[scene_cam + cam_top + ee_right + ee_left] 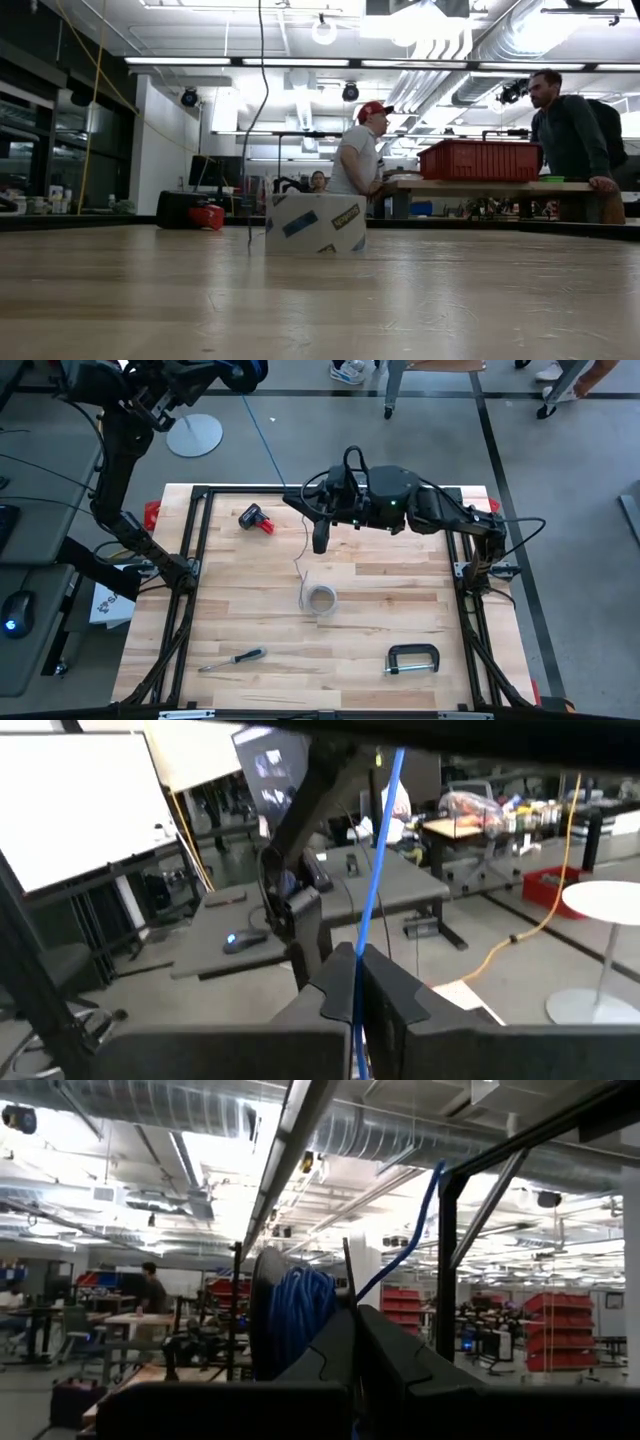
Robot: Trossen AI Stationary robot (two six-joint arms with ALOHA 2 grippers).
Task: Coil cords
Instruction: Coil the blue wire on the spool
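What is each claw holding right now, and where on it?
The right claw pinches the blue cord along its stretched length, the left claw the rim of the black spool it is wound on.

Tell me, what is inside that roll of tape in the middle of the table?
From above, the tape roll shows only bare wood through its middle. A pale grey cord runs down to its rim; where the cord's end lies cannot be seen. At table height, its wall hides the inside.

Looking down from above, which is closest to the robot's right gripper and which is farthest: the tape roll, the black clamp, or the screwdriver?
From the right gripper:
1. Tape roll, just below it, mid-table.
2. Black clamp, toward the near right corner.
3. Screwdriver, toward the near left.
The clamp and the screwdriver are too close to call.
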